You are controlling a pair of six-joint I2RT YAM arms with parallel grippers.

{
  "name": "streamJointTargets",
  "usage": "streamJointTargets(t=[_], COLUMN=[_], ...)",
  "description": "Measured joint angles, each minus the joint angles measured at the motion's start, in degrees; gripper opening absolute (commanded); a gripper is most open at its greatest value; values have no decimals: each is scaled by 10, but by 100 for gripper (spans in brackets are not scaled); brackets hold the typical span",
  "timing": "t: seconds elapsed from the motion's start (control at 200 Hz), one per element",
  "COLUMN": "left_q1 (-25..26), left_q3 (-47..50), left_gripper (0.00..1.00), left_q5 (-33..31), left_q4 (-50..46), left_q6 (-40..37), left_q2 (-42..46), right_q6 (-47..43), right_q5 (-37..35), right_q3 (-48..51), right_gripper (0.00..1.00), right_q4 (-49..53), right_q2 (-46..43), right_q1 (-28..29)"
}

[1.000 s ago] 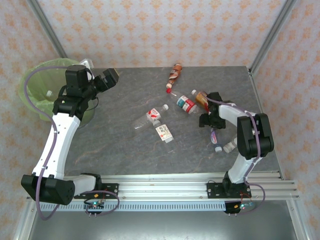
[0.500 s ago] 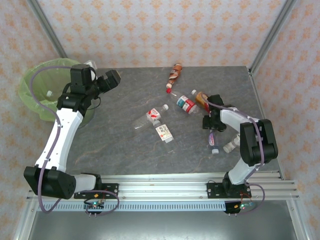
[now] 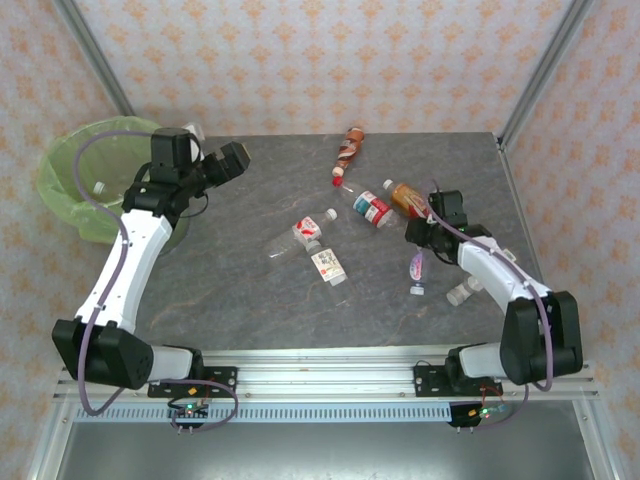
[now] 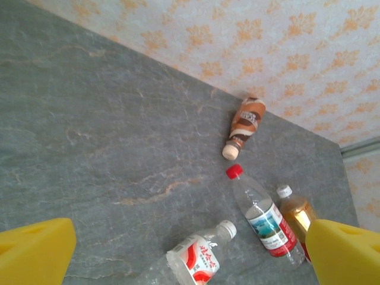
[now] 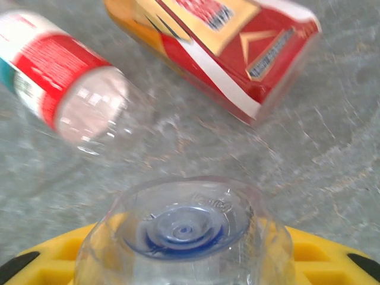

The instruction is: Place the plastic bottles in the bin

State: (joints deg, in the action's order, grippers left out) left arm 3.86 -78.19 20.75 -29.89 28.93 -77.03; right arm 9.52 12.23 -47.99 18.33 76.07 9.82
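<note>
Over the table's right side my right gripper [image 3: 420, 246] is shut on a clear bottle [image 3: 417, 270] with a pink label and a blue cap. The right wrist view shows that bottle's base [image 5: 185, 228] between the yellow fingers [image 5: 332, 252]. Beside it lie an amber bottle [image 3: 405, 197] and a clear red-capped one [image 3: 371, 208]. A brown-red bottle [image 3: 348, 150] lies at the back, two clear bottles [image 3: 303, 237] [image 3: 329, 265] lie mid-table, and another [image 3: 462, 291] lies at the right. My left gripper [image 3: 233, 160] is open and empty, right of the green-lined bin [image 3: 52, 170].
A white-capped bottle [image 3: 97, 187] lies inside the bin. In the left wrist view the brown-red bottle [image 4: 246, 122], the red-capped one [image 4: 265, 218] and a red-and-white labelled one [image 4: 193, 260] lie ahead. Metal frame posts stand at the back corners.
My right gripper has closed on the blue-capped bottle and lifted it a little. My left arm has moved only slightly rightwards, staying open.
</note>
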Motion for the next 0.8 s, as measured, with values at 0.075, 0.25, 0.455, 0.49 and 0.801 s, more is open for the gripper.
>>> streamJointTargets(t=[0.075, 0.25, 0.455, 0.49, 0.801], left_q1=[9, 89, 166, 177, 254], left_q3=[-1, -26, -36, -31, 2], left_gripper=[100, 100, 100, 100, 100], left_q5=[24, 39, 3, -6, 122], left_q4=[6, -1, 16, 25, 142], left_q6=[-1, -37, -57, -57, -52], left_q2=[-19, -58, -68, -68, -129], right_q6=[24, 86, 188, 207, 333], right_q5=[23, 80, 124, 132, 167], right_q3=[1, 19, 48, 49, 50], right_gripper=[40, 40, 40, 40, 40], right_q4=[-28, -109, -207, -220, -345], right_q2=[-16, -51, -74, -75, -80], right_q1=[0, 0, 0, 0, 20])
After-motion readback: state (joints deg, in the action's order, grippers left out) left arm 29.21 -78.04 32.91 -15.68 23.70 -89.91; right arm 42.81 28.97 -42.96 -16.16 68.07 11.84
